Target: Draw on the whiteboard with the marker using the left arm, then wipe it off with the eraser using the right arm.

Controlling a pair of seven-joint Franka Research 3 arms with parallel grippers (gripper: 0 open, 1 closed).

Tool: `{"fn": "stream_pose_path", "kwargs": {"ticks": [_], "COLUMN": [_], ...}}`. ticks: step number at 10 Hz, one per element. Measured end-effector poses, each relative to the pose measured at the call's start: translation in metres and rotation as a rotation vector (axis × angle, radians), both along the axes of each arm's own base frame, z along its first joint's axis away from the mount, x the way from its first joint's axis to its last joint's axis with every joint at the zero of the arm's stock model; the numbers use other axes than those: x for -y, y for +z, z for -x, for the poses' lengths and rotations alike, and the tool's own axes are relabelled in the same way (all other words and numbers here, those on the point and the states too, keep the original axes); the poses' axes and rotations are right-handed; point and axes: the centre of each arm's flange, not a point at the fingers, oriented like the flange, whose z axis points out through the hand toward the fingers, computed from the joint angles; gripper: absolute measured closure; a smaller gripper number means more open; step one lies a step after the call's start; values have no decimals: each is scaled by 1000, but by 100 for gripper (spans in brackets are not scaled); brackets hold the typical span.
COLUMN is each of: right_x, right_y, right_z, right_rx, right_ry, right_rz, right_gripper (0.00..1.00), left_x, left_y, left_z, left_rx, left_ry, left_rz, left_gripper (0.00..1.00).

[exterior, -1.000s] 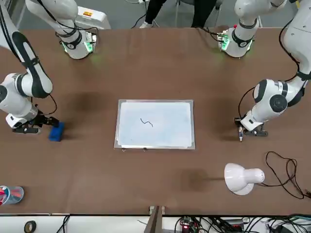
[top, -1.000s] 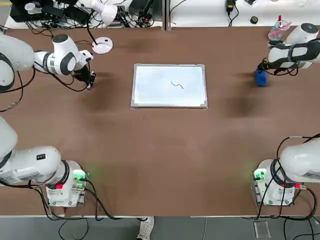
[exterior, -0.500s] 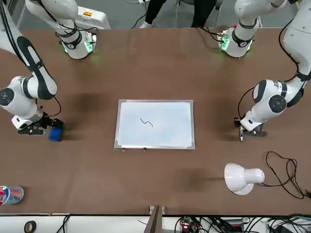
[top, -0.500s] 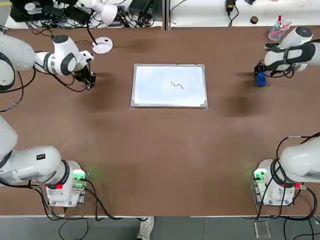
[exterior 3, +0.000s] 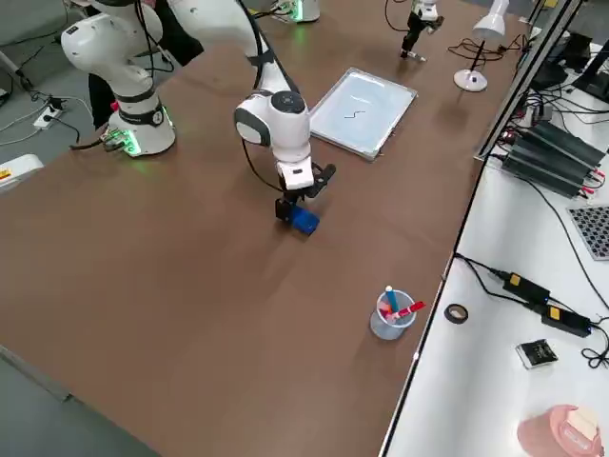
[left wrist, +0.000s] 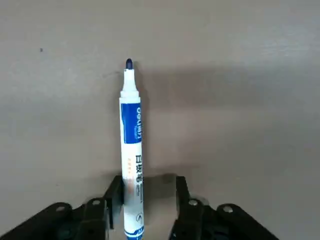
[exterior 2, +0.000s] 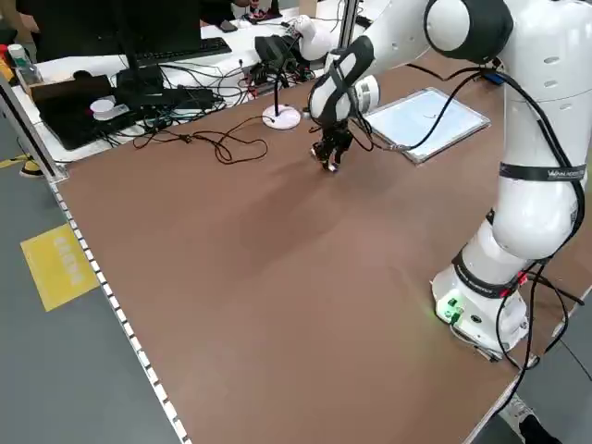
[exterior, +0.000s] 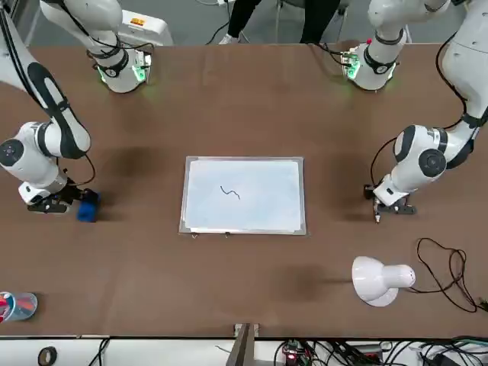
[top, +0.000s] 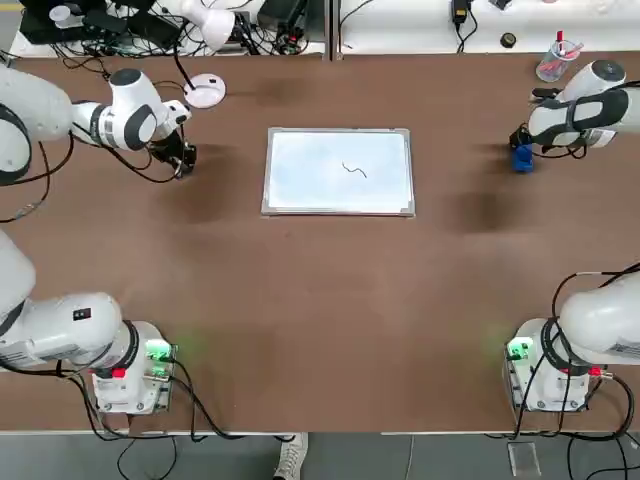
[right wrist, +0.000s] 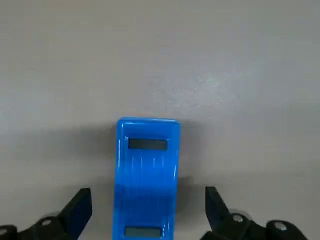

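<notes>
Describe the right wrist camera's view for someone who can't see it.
A bright blue eraser lies between the open, black-tipped fingers of the right gripper, with a gap on either side. Beneath is the plain brownish tabletop, with soft shadows.

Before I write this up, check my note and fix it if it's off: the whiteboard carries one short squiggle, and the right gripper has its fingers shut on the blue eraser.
One thing is off: the right gripper is not shut on the blue eraser. The right wrist view shows its fingers open, with a gap on each side of it. The whiteboard does carry one short squiggle.
</notes>
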Motion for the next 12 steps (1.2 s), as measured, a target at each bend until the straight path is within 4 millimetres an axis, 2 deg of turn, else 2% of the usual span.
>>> {"fn": "stream_pose_path", "kwargs": {"ticks": [3, 5, 7, 9, 11, 12], "right_x": [-4, -4, -4, -4, -4, -4], "right_y": [-10, -12, -12, -15, -16, -17], "right_z": [1, 2, 2, 3, 3, 3], "right_rx": [-3, -3, 11, 12, 15, 15], "right_ry": [6, 6, 6, 6, 6, 6], "right_rz": [-3, -3, -2, -2, -2, -2], "right_gripper": [0, 0, 0, 0, 0, 0], "left_x": [7, 10, 10, 11, 17, 19], "left_y": [1, 2, 9, 31, 75, 104], "left_z": [0, -1, -8, -25, -47, -58], "left_rx": [2, 5, 24, 47, 44, 38], "left_ry": [-10, -14, -12, -10, -16, -17], "left_rz": [0, 1, 2, -4, -26, -41], "left_gripper": [22, 2, 1, 1, 1, 1]}}
